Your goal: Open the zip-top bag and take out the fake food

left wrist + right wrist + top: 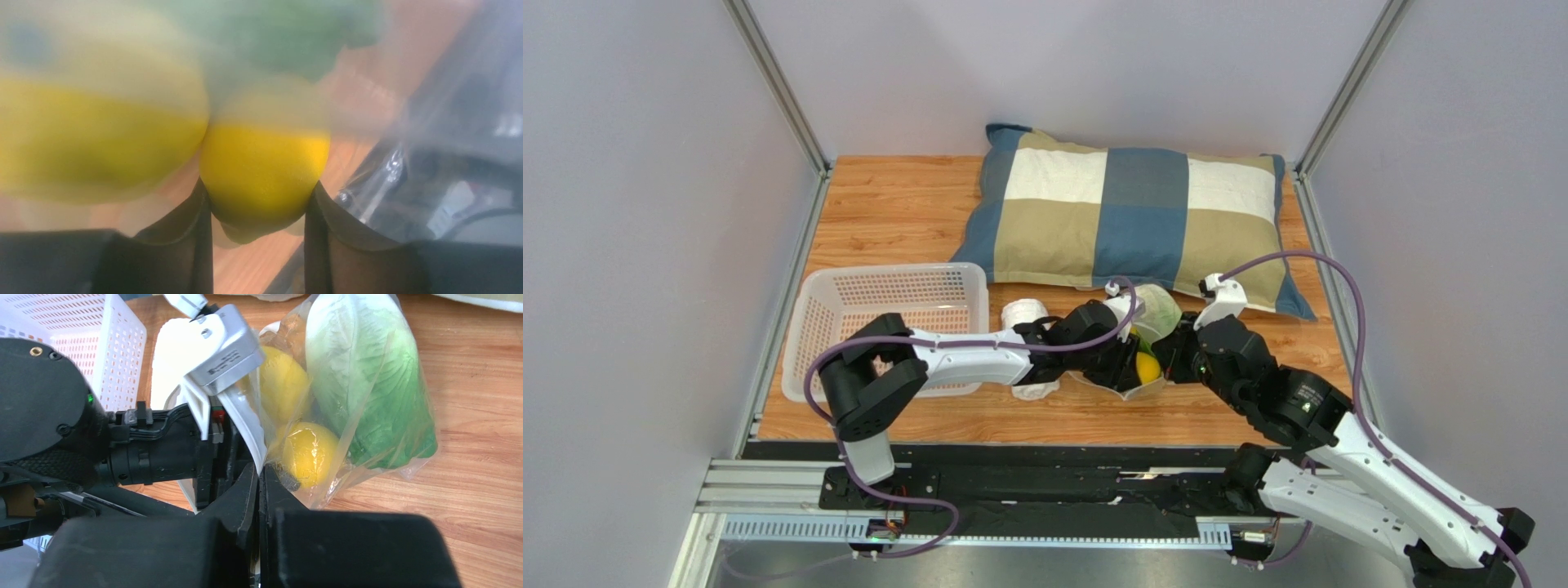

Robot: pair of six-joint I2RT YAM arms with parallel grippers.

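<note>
The zip-top bag (1123, 382) lies on the wooden table in front of the pillow, mouth towards the left arm. It holds the green-and-white cabbage (374, 386) and two yellow lemons. My left gripper (258, 202) reaches inside the bag, and its fingers touch both sides of one lemon (264, 171). The other lemon (92, 141) lies to its left and the cabbage (282, 37) behind. My right gripper (260, 471) is shut on the bag's edge (245, 432) near the mouth. A lemon (313, 453) shows through the plastic just past its fingertips.
A checked pillow (1136, 214) lies at the back. A white slatted basket (891, 319) stands at the left. A rolled white towel (1024, 315) sits between the basket and the bag. Both arms meet over the table's front middle.
</note>
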